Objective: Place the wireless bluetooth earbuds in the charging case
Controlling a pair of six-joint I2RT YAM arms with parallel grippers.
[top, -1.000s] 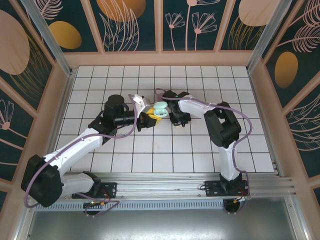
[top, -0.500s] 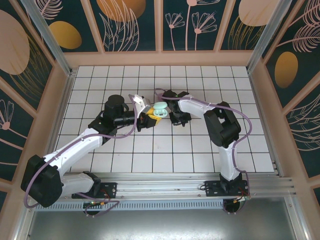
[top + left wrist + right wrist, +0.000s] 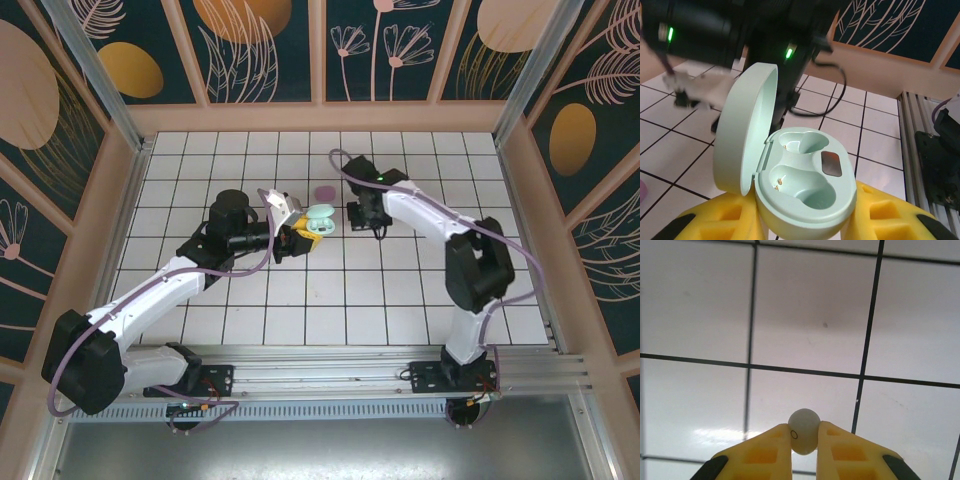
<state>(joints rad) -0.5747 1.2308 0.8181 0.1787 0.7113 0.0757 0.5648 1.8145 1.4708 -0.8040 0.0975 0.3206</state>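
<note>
Swinging up and to the right of where it hung a second ago, the right claw (image 3: 366,216) now stands a little apart from the charging case (image 3: 319,220). Its move uncovers a pink rounded thing (image 3: 325,190) on the white tiled counter (image 3: 420,290), just beyond the case. Whether that is a bud or another case I cannot tell. In the right wrist view its yellow fingertips (image 3: 772,450) pinch a small pale earbud (image 3: 804,435). The left claw (image 3: 298,236) is clamped narrow on the case, holding it tilted with its lid (image 3: 746,127) raised. Both wells (image 3: 800,186) look empty. So the pick seems done, and carrying the bud to a well comes next. From the left wrist, the lid stands in front of part of the right arm and may crowd the approach.
</note>
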